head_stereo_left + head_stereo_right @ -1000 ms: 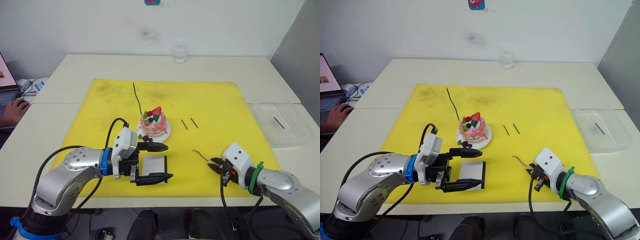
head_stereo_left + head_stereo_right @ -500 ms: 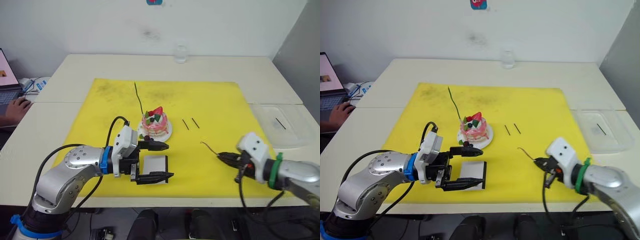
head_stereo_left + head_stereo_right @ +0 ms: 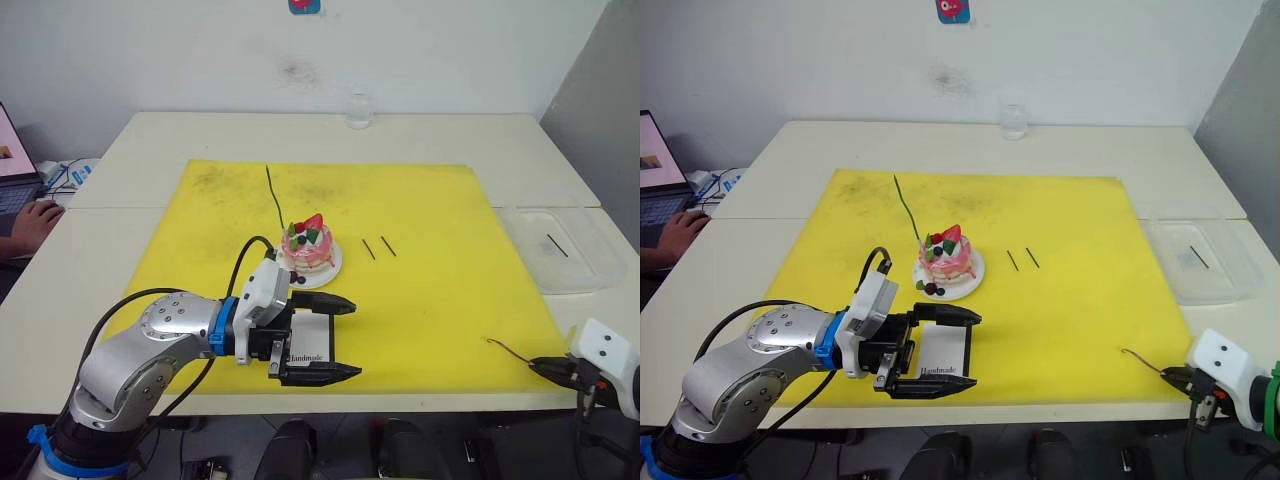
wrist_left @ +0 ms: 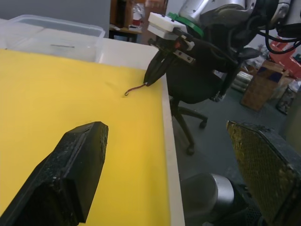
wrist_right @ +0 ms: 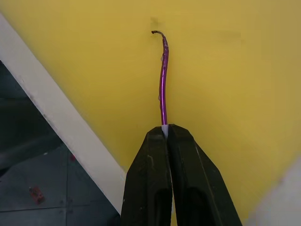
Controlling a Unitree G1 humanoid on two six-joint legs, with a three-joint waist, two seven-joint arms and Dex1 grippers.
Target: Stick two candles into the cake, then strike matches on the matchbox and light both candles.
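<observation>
The pink-and-white cake (image 3: 307, 244) sits on its small white plate (image 3: 331, 268) at the middle of the yellow mat. A green candle (image 3: 275, 199) runs from behind the cake toward the mat's far side; I cannot tell whether its end is in the cake. Two matches (image 3: 377, 247) lie to the right of the cake. My left gripper (image 3: 354, 339) is open, up above the table near the white matchbox (image 3: 311, 340). My right gripper (image 3: 541, 367) is at the mat's front right corner, shut on the pale end of the purple candle (image 5: 162, 80), which points back over the mat.
A clear plastic tray (image 3: 560, 250) holding one dark stick stands off the mat at the right. A glass (image 3: 360, 105) is on the table's far edge. A person's hand (image 3: 27, 226) rests by a laptop at the far left.
My right gripper has carried the purple candle to the right and nearer, from the mat's front middle to its front right corner. My left gripper has moved a little to the right and nearer.
</observation>
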